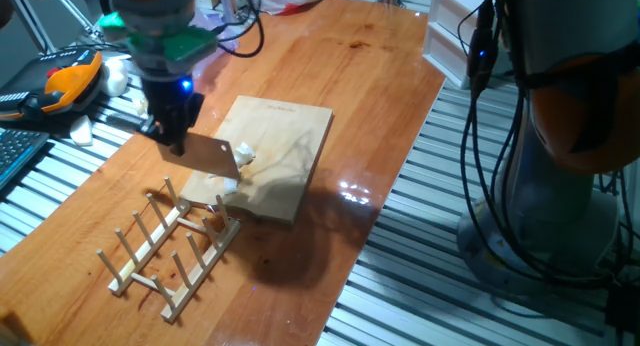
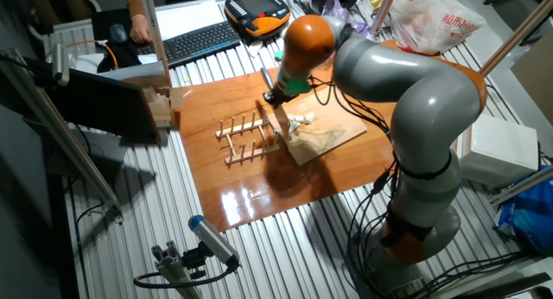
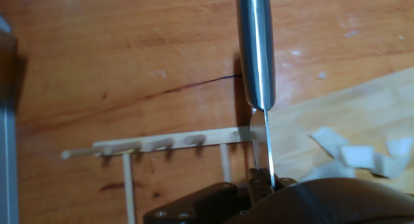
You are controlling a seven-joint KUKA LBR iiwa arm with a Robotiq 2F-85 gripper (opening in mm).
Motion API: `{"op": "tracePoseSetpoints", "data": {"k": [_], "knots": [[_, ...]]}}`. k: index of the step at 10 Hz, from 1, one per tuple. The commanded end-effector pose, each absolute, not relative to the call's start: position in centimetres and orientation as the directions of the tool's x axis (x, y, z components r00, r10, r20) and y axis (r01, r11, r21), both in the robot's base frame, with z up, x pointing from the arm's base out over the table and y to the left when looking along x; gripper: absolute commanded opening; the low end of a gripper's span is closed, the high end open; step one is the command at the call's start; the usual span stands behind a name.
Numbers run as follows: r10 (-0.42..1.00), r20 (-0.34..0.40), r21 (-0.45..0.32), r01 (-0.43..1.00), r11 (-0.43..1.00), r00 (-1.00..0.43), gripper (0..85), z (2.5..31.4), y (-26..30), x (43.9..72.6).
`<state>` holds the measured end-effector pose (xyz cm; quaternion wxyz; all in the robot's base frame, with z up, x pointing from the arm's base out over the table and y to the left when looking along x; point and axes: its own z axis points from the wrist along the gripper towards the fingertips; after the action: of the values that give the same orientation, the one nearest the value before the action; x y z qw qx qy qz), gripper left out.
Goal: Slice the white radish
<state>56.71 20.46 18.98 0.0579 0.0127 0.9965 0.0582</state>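
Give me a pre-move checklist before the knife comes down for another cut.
1. Knife held in the claw: ok, blade sticks out from it.
2. White radish on the cutting board: ok, pale pieces lie beside the blade.
3. Blade over the board: ok, at the board's edge nearest the rack.
4. Clearance from the wooden rack: cannot tell, the hand view shows the blade very close to it.
5. Uncut radish left: cannot tell, only small slivers show.
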Motion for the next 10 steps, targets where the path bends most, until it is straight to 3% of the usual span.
{"op": "tracePoseSetpoints", "data": {"k": [1,4,10], "knots": [[-0.019,-0.115,0.117,-0.033,0.993,-0.993,0.0,18.8,20.6,56.7],[-0.014,-0.12,0.095,-0.025,0.995,-0.993,0.0,17.2,21.1,56.0],[0.011,-0.108,0.109,-0.001,0.994,-0.994,0.0,17.9,22.1,56.1]]}}
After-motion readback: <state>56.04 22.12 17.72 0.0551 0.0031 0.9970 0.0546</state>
